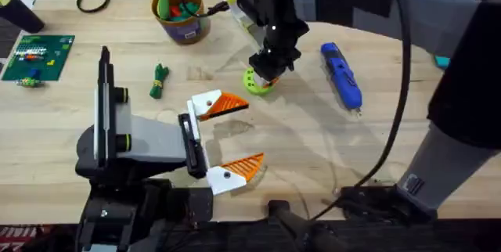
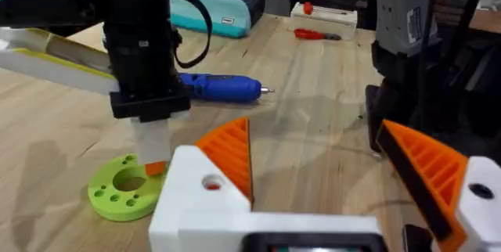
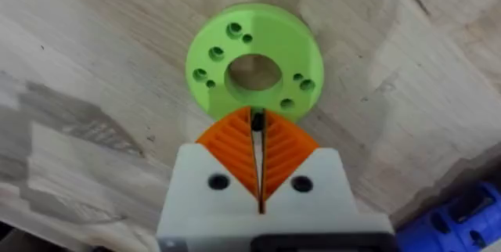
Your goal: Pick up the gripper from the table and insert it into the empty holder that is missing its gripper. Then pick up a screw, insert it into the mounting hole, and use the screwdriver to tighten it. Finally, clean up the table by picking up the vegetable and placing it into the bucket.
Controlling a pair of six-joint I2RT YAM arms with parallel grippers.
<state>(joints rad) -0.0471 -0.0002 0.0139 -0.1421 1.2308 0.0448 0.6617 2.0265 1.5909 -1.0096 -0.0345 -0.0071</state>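
Right tool [image 1: 264, 73] over lime-green disc [image 1: 259, 85], screwdriver [image 1: 341, 74] beside, vegetable [image 1: 159, 81] apart

We see a table [image 1: 313, 158] of pale wood, its grain plain and its finish matt. The lime-green disc [image 3: 254, 70] looks like matt plastic with 1 large hole and several small ones. The right gripper [image 3: 257, 158] has white plastic fingers with orange ribbed pads, as does the left gripper [image 1: 227, 138]. The screwdriver [image 1: 341, 74] has a smooth blue plastic body, slightly glossy, and a thin metal bit. The bucket [image 1: 180, 13] looks smooth and yellow-tan.
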